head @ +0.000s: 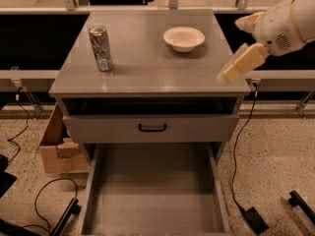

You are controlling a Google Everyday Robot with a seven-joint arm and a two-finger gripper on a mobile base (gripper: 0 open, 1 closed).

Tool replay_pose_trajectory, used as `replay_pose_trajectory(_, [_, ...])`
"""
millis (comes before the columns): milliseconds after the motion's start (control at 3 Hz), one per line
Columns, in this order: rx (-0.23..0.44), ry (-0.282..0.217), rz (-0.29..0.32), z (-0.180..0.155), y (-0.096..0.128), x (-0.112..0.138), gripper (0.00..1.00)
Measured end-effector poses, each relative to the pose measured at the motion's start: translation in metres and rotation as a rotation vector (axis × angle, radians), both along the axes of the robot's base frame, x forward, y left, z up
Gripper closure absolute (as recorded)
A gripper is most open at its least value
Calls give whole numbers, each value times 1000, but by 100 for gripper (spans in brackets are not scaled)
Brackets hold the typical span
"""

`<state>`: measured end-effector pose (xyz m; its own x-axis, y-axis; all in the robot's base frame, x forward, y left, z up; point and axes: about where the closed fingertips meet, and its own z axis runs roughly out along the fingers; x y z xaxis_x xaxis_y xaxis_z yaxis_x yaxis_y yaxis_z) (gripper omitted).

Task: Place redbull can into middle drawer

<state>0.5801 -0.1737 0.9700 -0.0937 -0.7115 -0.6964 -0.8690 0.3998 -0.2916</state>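
Observation:
The redbull can [100,47] stands upright on the left part of the grey cabinet top [147,68]. The middle drawer [155,191] is pulled out below, its bare grey floor holding nothing. My gripper [232,50] hangs at the cabinet top's right edge, well to the right of the can and just right of the white bowl. Its two cream fingers [242,63] are spread apart and hold nothing.
A white bowl [183,38] sits on the right part of the top. A shut drawer front with a black handle [152,128] is above the open drawer. A cardboard box [56,149] stands on the floor at left. Cables and a black power brick [255,219] lie at right.

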Motion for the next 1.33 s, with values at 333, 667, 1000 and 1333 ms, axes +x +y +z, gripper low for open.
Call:
replay_pose_trajectory(333, [137, -38, 63, -2, 43, 18, 0])
replay_pose_trajectory(667, [155, -44, 72, 0, 51, 19, 0])
replay_pose_trajectory(1000, [222, -56, 107, -5, 71, 41, 0])
replay_pose_trajectory(1333, [372, -117, 177, -8, 119, 85, 0])
